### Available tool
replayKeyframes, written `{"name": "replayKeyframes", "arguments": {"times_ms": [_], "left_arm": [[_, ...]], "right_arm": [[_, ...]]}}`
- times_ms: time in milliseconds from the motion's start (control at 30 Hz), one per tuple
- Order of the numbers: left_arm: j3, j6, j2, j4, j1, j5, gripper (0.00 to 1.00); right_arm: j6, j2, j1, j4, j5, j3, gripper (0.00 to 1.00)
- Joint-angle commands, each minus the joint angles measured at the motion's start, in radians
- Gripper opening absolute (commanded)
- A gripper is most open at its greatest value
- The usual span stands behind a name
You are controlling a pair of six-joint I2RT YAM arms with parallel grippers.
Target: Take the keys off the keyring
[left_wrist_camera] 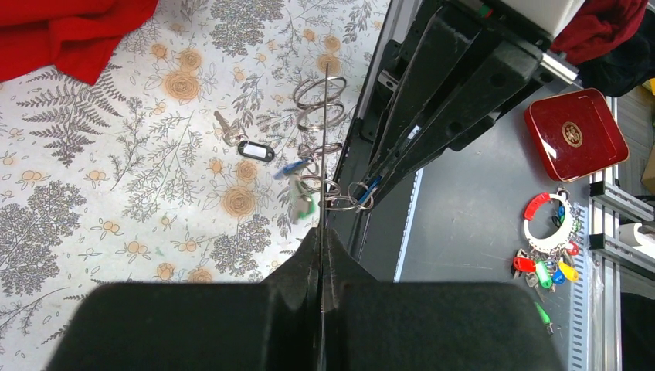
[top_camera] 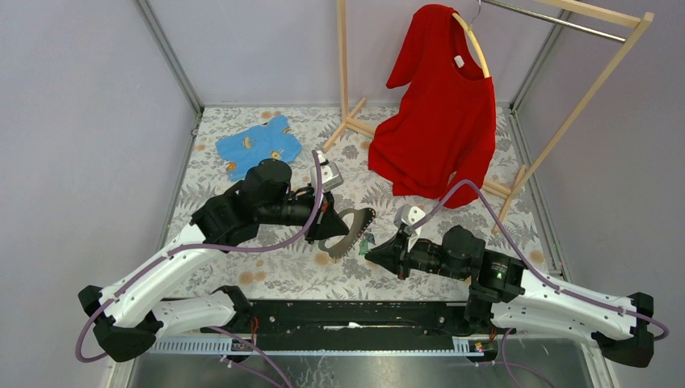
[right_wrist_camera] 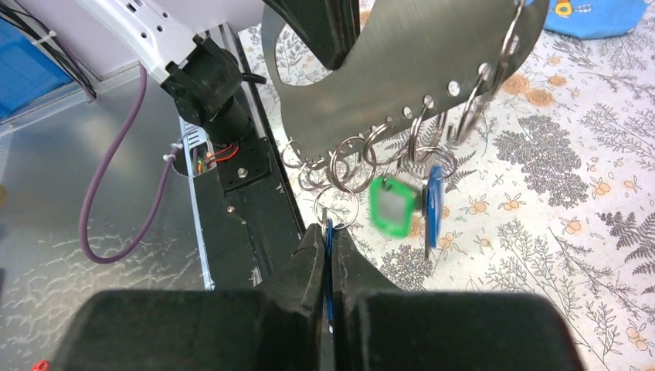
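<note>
Two claws clenched: left gripper [left_wrist_camera: 322, 232] grasps the keyring plate [right_wrist_camera: 402, 69], right gripper [right_wrist_camera: 328, 236] pinches a blue tag [right_wrist_camera: 330, 267] among hanging keys [right_wrist_camera: 432, 209] (one key [left_wrist_camera: 228, 131] lies loose) over floral tablecloth [left_wrist_camera: 116, 193]; red tin [left_wrist_camera: 575, 133] closed.

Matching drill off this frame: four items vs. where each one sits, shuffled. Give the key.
Things
1. red T-shirt
2. blue shirt
3. metal key plate
4. green tag

Places
a. lying flat on the floral cloth
b. dangling below the plate's edge
c. on a hanger at the wooden rack
d. pinched edge-on in the left claw

Pairs: 1-c, 2-a, 3-d, 4-b
</note>
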Motion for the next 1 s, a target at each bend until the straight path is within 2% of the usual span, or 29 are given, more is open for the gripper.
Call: {"name": "replayKeyframes", "arguments": {"times_ms": [0, 367, 967], "left_arm": [[0.050, -0.003, -0.023, 0.066, 0.005, -0.014, 0.00], [0.028, 0.004, -0.025, 0.069, 0.005, 0.063, 0.00], [0.013, 0.043, 0.018, 0.023, -0.011, 0.035, 0.00]], "right_arm": [[0.001, 0.010, 0.008, -0.014, -0.016, -0.005, 0.00], [-0.008, 0.022, 0.008, 0.004, 0.001, 0.004, 0.00], [-0.004, 0.081, 0.007, 0.010, 0.009, 0.065, 0.00]]}}
